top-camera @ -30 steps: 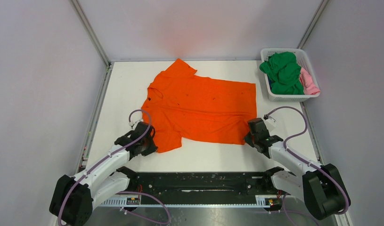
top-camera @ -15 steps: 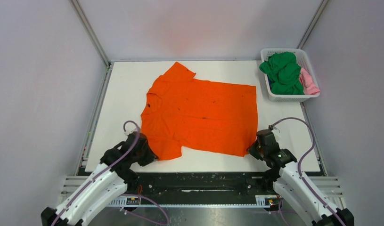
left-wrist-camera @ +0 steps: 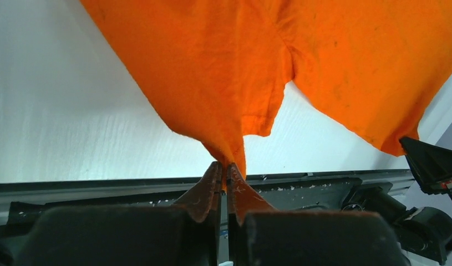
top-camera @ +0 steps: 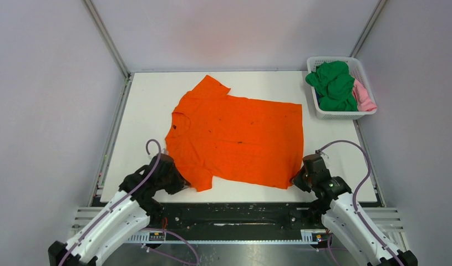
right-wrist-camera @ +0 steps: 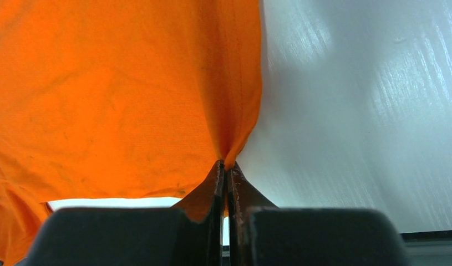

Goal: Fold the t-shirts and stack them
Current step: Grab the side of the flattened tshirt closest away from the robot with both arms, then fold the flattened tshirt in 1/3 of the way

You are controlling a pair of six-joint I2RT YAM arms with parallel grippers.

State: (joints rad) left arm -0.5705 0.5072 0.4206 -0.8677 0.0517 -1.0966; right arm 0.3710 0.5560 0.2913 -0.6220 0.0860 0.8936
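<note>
A bright orange t-shirt (top-camera: 237, 139) lies spread on the white table, collar to the left, hem to the right. My left gripper (top-camera: 181, 184) is shut on its near sleeve corner; the left wrist view shows the cloth (left-wrist-camera: 212, 83) pinched at the gripper (left-wrist-camera: 226, 166). My right gripper (top-camera: 295, 178) is shut on the near hem corner; the right wrist view shows the shirt (right-wrist-camera: 118, 94) gathered into the gripper (right-wrist-camera: 226, 165). Both held corners are pulled toward the table's near edge. Green (top-camera: 334, 84) and pink (top-camera: 364, 95) t-shirts lie bunched in the basket, with a bit of blue beneath.
A white lattice basket (top-camera: 321, 112) stands at the back right of the table (top-camera: 146, 105). The black base rail (top-camera: 234, 213) runs along the near edge. Frame posts and grey walls close in the left, right and back sides.
Both grippers have pulled back toward the near edge with their corners held, dragging the orange t-shirt nearer. The basket has not moved.
</note>
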